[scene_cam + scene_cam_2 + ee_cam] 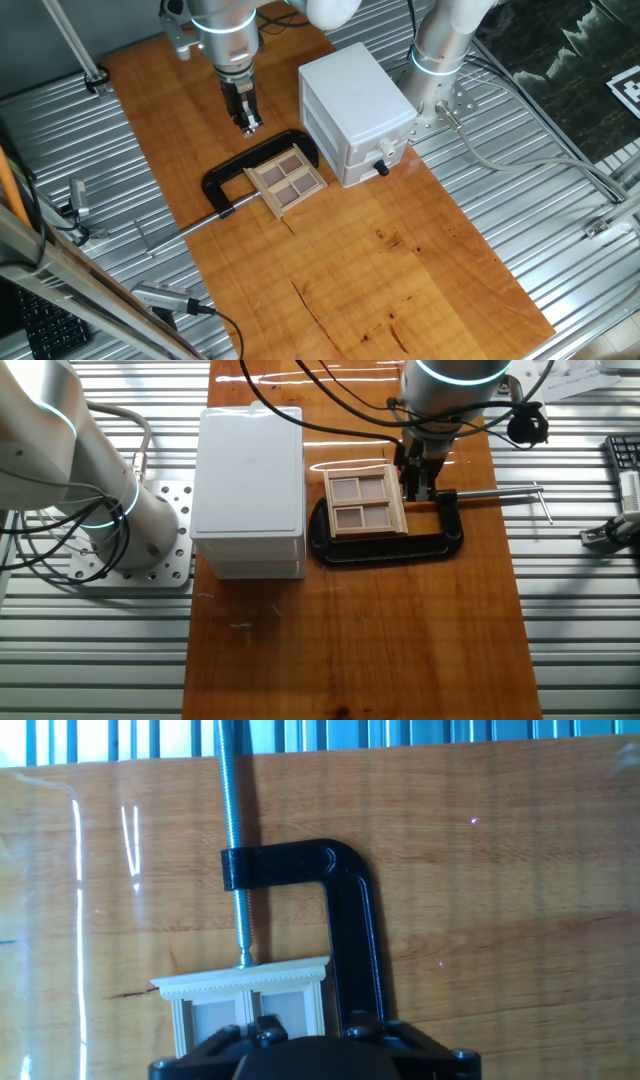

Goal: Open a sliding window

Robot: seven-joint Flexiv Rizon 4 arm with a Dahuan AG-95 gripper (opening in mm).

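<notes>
- One fixed view, from the left: ribbed metal table [90, 150] with bright parallel slats, and over it a glossy, reddish wooden board [400, 270] with dark grain streaks.
- Next along, the gripper [249, 124] hangs from a silver wrist, dark fingers pointing down well above the board, close beside the black C-clamp [232, 178]. Whether those fingers are spread or pressed together, I cannot tell from any view.
- That clamp is a smooth black curved bar with a thin threaded metal screw running out toward the table's left edge.
- Inside its curve lies the sliding window [286, 178]: a small light-wood rectangle, flat on the board, four brownish panes in a two-by-two grid, pale frame bars between them.
- Just right of it, nearly touching, stands the white box [355, 110], matte plastic with rounded corners and a small black knob [381, 167] on its front face.
- Far right, a second white arm base [440, 60] rises out of frame.
- Hand view: the screw tip presses on the window's ridged, toothed top edge; only that edge and two pane tops show, the rest hidden behind the dark gripper body at the bottom. Fingertips are out of sight here.
</notes>
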